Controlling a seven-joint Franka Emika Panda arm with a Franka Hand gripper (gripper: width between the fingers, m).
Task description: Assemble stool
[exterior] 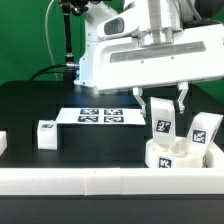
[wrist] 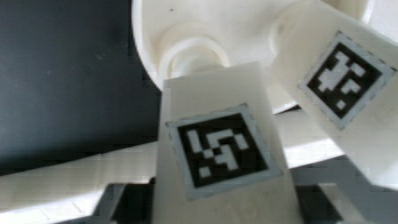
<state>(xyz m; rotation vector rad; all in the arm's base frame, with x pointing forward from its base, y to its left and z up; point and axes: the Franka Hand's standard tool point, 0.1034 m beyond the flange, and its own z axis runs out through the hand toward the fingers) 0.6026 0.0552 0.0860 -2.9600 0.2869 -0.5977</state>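
Currently: black table (exterior: 40, 105) fills most of the exterior view, with the white arm (exterior: 130, 55) coming down from 12 o'clock. Long white border rail (exterior: 90, 182) runs across the 6 o'clock edge of the table. Marker board (exterior: 100, 116) lies flat near frame centre, apart from all the parts. Round seat (exterior: 150, 155) (wrist: 187, 45) sits at about 5 o'clock in the exterior view, just behind the rail, with a tag on the side facing the camera. Held leg (exterior: 162, 122) (wrist: 222, 150) stands close to upright over the seat, tag toward the camera, its lower end at the seat's upper face; contact there is not resolvable. Second leg (exterior: 203, 131) (wrist: 342, 75) is at 3 o'clock of the held leg and tilted, its lower end meeting the seat; whether it is socketed cannot be told. Loose leg (exterior: 45, 133) lies on the table at 9 o'clock, well apart from the seat. Gripper (exterior: 166, 103) straddles the top of the held leg; in the wrist view the dark fingers (wrist: 128, 200) press against both sides of it, so the jaws are clamped on that leg at a medium width.
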